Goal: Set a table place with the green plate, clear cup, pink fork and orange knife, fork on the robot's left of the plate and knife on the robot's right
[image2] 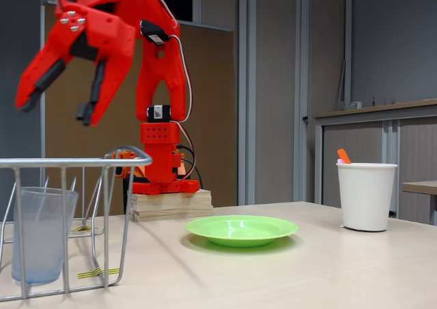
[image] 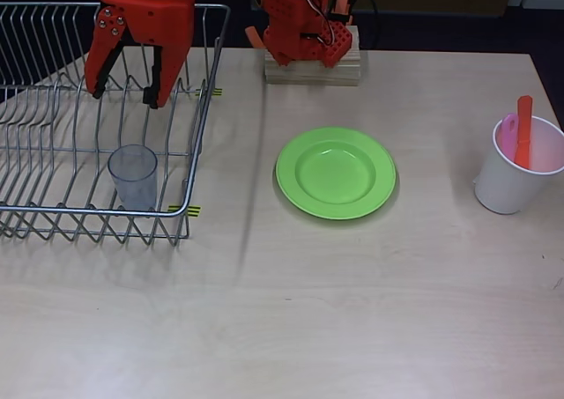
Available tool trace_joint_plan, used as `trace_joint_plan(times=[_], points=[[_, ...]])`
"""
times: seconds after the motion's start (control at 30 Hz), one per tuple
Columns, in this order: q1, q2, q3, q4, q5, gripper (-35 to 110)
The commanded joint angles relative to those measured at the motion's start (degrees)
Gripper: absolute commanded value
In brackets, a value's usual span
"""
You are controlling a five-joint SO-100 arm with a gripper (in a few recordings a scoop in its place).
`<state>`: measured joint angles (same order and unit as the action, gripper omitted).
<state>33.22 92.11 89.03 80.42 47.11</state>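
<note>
The green plate [image: 336, 172] [image2: 240, 229] lies on the table near the middle. The clear cup [image: 134, 176] [image2: 41, 234] stands upright inside the wire dish rack [image: 192, 166] [image2: 82, 163] at the left. The pink fork [image: 508, 128] and the orange knife [image: 524, 132] [image2: 343, 156] stand handle-up in a white cup [image: 515, 166] [image2: 365, 194] at the right. My red gripper [image: 123, 92] [image2: 56, 108] hangs open above the rack, well over the clear cup, with nothing between its fingers.
The arm's base [image: 304, 25] [image2: 162, 159] sits on a stack of wooden boards [image: 313, 67] at the back middle. Bare tabletop [image: 352, 311] stretches around and in front of the plate.
</note>
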Motion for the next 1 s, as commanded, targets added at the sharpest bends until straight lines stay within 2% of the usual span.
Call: trace_joint_plan(times=[0.0, 0.23, 0.6, 0.97], points=[[1.3, -2.9, -1.0, -1.3, -1.0, 36], [-0.7, -11.1, -4.2, -1.6, -1.8, 44], [-2.7, -20.2, -12.9, 0.9, -4.0, 45], [-4.8, -24.3, -13.6, 1.7, -2.9, 46]])
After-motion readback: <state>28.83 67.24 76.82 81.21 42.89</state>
